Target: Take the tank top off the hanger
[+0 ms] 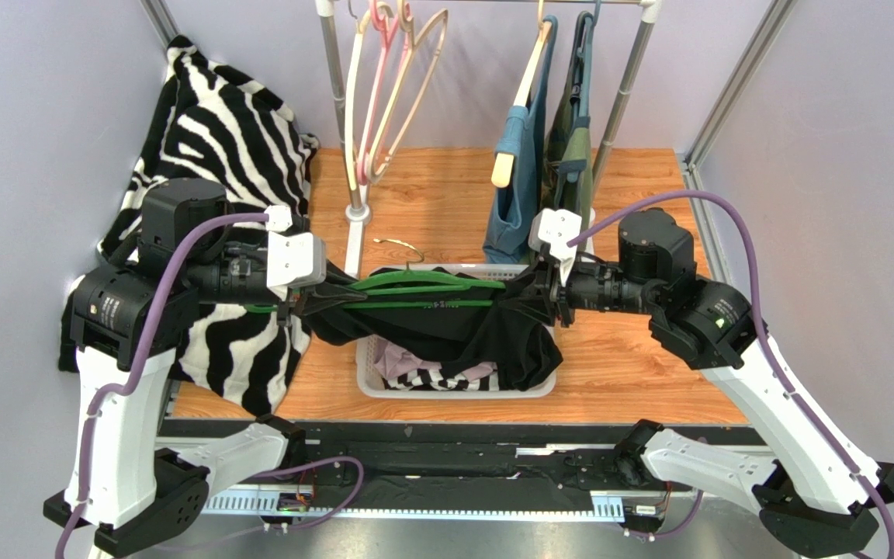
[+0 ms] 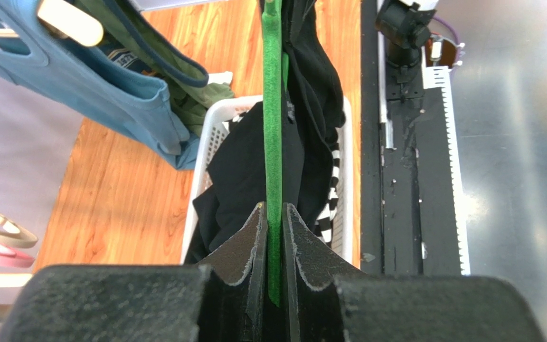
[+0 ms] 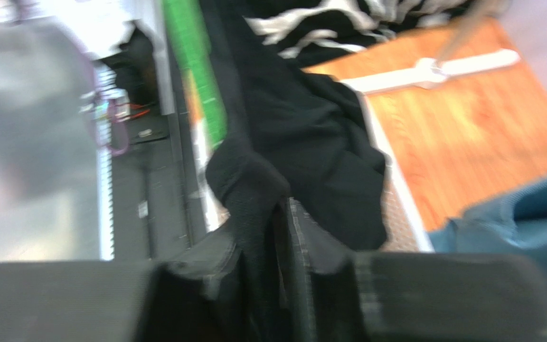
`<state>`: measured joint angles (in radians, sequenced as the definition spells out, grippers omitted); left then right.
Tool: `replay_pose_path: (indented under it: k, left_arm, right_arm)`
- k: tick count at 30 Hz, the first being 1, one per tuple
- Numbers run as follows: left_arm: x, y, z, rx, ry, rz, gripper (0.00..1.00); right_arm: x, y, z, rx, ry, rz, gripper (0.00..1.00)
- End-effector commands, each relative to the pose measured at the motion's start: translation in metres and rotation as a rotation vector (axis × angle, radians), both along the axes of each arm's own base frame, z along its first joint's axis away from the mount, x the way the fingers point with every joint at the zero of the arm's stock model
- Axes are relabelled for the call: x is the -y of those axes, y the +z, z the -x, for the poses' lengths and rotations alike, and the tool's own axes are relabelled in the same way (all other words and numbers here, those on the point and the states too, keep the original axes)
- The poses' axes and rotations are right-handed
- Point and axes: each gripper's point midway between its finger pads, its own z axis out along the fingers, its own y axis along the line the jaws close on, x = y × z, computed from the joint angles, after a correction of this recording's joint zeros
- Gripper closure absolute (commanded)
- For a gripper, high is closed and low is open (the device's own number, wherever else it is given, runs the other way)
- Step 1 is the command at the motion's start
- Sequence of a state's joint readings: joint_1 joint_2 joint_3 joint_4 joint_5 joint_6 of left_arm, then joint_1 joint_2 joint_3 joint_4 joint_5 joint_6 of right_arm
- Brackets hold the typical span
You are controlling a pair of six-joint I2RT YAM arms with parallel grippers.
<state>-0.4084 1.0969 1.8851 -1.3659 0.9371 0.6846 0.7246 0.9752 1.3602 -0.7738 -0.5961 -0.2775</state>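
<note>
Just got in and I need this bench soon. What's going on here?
The left pincer clamps a green hanger, held level over the basket. The right pincer pinches the black tank top at the hanger's other end. The top is bunched and sagging into the basket, but it is not yet off the hanger.

The hanger (image 1: 428, 283) bars the way over the basket (image 1: 384, 384) — open tabletop (image 1: 621, 363) lies right, hanging tops (image 1: 519, 186) behind.
</note>
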Motion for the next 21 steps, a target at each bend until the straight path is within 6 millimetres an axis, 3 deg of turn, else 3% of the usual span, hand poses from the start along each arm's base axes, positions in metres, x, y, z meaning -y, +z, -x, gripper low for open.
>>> replay_pose_path:
  k: [1, 2, 6, 10, 13, 21]
  left_arm:
    - [0.006, -0.001, -0.005, -0.003, -0.006, 0.022, 1.00]
    - [0.003, -0.003, -0.011, 0.011, 0.035, 0.007, 1.00]
    - [-0.001, -0.006, -0.029, 0.017, 0.124, -0.004, 1.00]
    - [0.000, 0.000, -0.032, 0.016, 0.138, 0.011, 1.00]
    - [0.001, 0.001, -0.032, 0.011, 0.139, 0.015, 1.00]
    - [0.000, 0.007, -0.030, 0.017, 0.149, 0.028, 1.00]
  right_arm:
    - [0.011, 0.032, -0.041, 0.117, -0.247, -0.087, 0.67]
    - [0.020, 0.037, -0.050, 0.149, -0.323, -0.094, 0.65]
    - [0.059, 0.065, -0.056, 0.225, -0.527, -0.211, 0.49]
    - [0.081, 0.061, -0.058, 0.209, -0.650, -0.274, 0.46]
    - [0.081, 0.047, -0.056, 0.154, -0.663, -0.294, 0.41]
    - [0.062, 0.005, -0.035, -0.037, -0.572, -0.409, 0.44]
